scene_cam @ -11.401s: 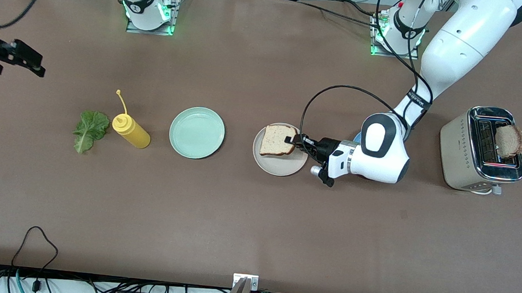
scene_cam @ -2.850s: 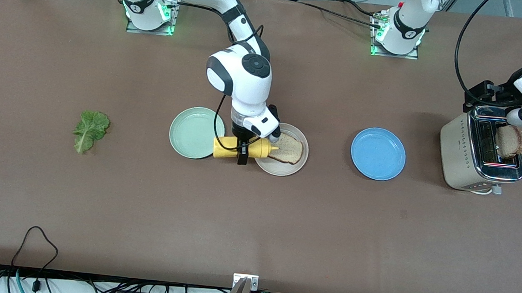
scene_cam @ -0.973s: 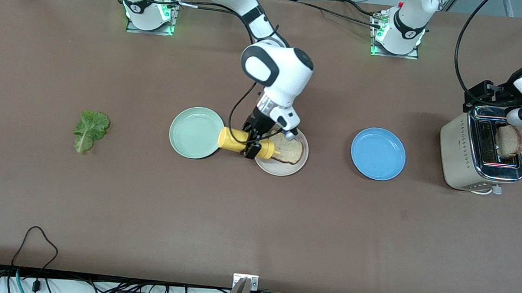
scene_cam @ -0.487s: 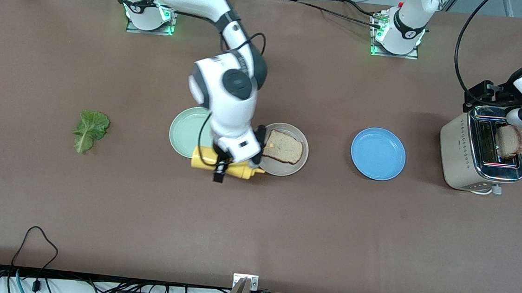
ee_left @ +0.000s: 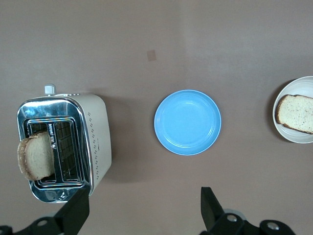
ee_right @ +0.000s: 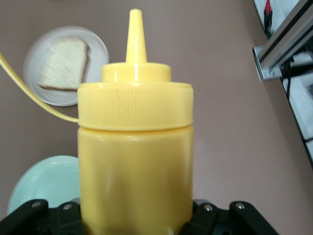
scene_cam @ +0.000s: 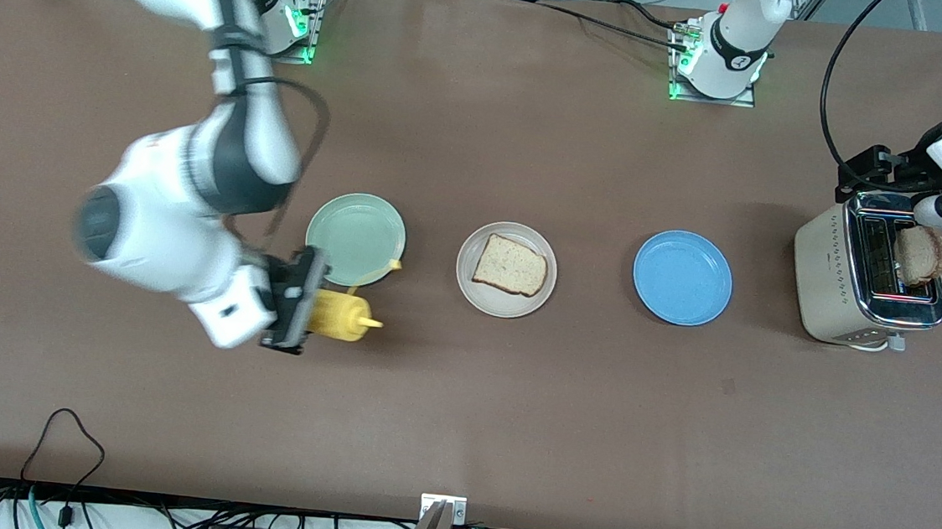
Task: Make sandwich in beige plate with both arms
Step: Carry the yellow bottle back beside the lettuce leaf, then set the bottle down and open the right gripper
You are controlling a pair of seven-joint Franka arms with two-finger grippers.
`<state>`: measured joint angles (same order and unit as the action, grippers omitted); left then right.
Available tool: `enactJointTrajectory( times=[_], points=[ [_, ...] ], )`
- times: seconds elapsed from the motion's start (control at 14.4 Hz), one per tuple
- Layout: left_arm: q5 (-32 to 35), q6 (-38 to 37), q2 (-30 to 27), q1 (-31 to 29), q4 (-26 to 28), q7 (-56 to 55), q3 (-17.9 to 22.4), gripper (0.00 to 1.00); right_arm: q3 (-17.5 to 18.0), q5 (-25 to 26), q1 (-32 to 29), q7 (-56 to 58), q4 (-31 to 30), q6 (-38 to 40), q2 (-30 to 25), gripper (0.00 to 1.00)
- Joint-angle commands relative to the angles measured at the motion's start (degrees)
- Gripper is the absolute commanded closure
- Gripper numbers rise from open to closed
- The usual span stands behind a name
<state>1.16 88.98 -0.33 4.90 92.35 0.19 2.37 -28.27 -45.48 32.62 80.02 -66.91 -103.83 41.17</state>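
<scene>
Right gripper clamps yellow bottle, held sideways over bare table just nearer camera than green plate. Beige plate mid-table, one bread slice on it; open tabletop around it. Blue plate next. Toaster at left arm's end holds second slice. Left gripper spread open, above toaster. Lettuce hidden in every view.

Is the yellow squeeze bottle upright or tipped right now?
Tipped: the yellow squeeze bottle lies sideways in the right gripper, its nozzle pointing toward the left arm's end of the table.
</scene>
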Motion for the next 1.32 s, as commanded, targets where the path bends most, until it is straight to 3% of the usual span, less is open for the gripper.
enactJointTrajectory(
  times=[0.0,0.42,0.97,1.25],
  points=[
    [-0.9,-1.2,0.3,-0.1,-1.4,0.6,0.0,0.00,1.6,-10.7,-7.7,8.7,-0.2,9.5,-0.9,0.75],
    [-0.9,-1.3,0.2,-0.1,-1.4,0.5,-0.1,0.00,1.6,-24.9,-17.1,34.0,-11.3,20.8,-2.6,0.75],
    [-1.1,-1.9,0.3,0.0,-1.4,0.3,-0.1,0.00,1.7,-34.7,-25.2,68.3,-33.8,29.5,-1.5,0.74],
    [-1.0,-1.8,0.3,0.5,-1.4,0.3,-0.2,0.00,1.8,-37.7,-26.6,76.2,-42.8,29.6,0.2,0.75]
  ],
)
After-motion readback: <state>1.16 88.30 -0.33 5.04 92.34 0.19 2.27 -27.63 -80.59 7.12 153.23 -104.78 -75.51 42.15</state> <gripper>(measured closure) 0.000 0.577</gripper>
